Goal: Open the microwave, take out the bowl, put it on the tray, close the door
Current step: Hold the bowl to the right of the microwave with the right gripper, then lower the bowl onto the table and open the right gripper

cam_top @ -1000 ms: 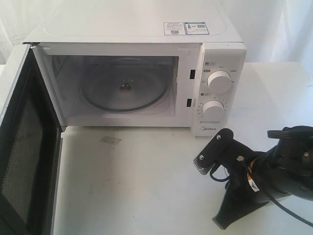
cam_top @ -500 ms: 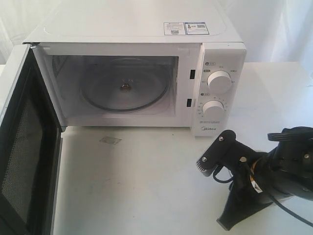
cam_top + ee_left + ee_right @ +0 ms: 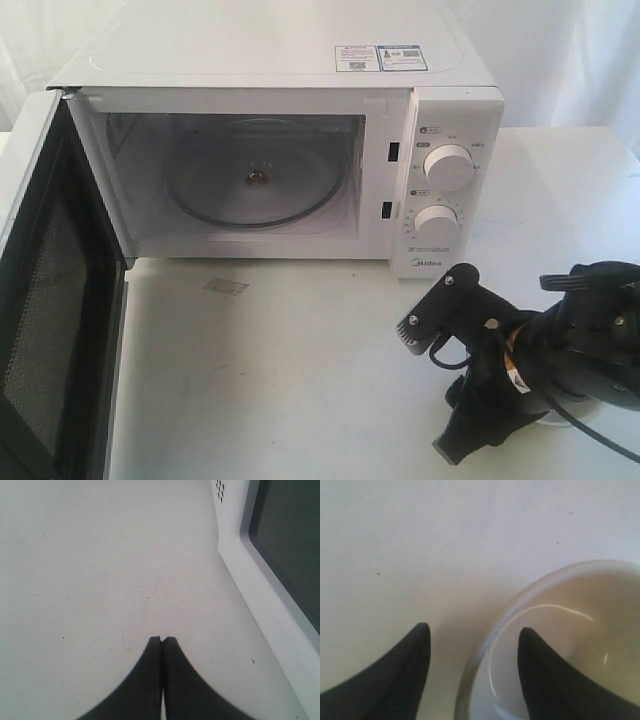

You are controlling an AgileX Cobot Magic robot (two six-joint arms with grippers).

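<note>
The white microwave [image 3: 300, 70] stands at the back with its door [image 3: 50, 300] swung wide open to the left. Only the glass turntable [image 3: 255, 180] lies in its cavity. The cream bowl [image 3: 580, 625] shows in the right wrist view, resting on the white surface. My right gripper [image 3: 473, 627] is open astride the bowl's rim, one finger inside it and one outside. In the exterior view my right arm [image 3: 500, 380] hides the bowl at the front right. My left gripper [image 3: 162, 639] is shut and empty, well above the table beside the door [image 3: 250, 590]. No tray can be made out.
The two knobs [image 3: 445, 168] face forward on the oven's right panel. A small grey patch [image 3: 225, 287] marks the white tabletop [image 3: 300, 380] in front of the cavity. The open door fills the left edge of the scene.
My right arm has shifted a little and dipped lower over the front right of the table. The microwave and its open door have stayed put.
</note>
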